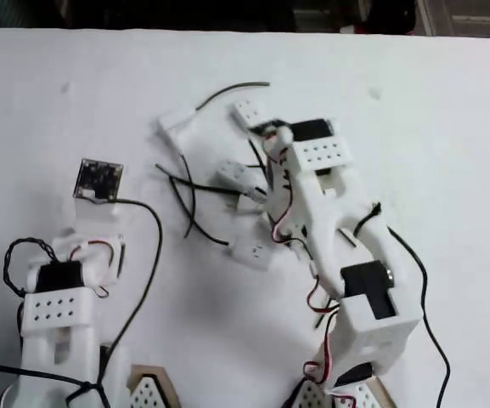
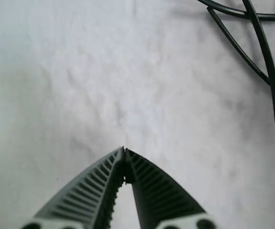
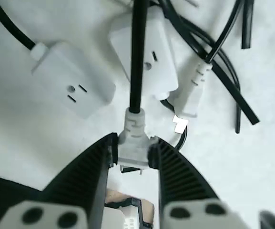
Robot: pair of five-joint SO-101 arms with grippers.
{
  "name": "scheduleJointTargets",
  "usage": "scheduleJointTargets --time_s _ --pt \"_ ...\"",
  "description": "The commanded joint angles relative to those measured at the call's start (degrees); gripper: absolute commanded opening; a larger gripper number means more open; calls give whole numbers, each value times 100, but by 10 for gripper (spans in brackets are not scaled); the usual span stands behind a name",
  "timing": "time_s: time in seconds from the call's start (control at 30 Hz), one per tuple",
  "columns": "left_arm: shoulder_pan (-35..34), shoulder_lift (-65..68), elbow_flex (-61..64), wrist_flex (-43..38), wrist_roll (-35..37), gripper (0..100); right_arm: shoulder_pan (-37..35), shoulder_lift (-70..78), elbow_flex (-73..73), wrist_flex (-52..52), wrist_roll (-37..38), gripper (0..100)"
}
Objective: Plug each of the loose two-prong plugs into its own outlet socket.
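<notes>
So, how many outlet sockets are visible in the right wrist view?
2. The first socket lies free, slots up. The second socket lies under the black cable of the gripped plug. Others may be hidden.

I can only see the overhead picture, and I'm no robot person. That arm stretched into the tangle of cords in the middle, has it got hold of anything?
Observer: Yes. Its wrist view shows the right gripper shut on a white plug, whose black cord runs away from it.
Operator: Anywhere close to push it in?
Observer: A white socket lies beside that cord, slots bare; a second socket lies under the cord.
Operator: And the other arm?
Observer: The left gripper is shut on nothing, over bare table.
</notes>
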Motion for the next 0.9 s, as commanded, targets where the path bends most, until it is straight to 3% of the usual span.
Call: scheduleJointTargets --time_s 0.0,0.2,0.4,0.63,0.87 --pt "4 -110 -18 -88 -44 24 268 -321 431 -224 299 26" --pt "4 -110 -18 -88 -44 24 479 -365 677 -453 334 214" --pt "4 -110 -18 -88 -44 24 488 -365 607 -233 334 150" --pt "4 -110 -18 -88 -53 24 462 -303 651 -268 299 145" --pt "4 -110 -18 -88 -53 24 497 -295 1134 -927 281 145"
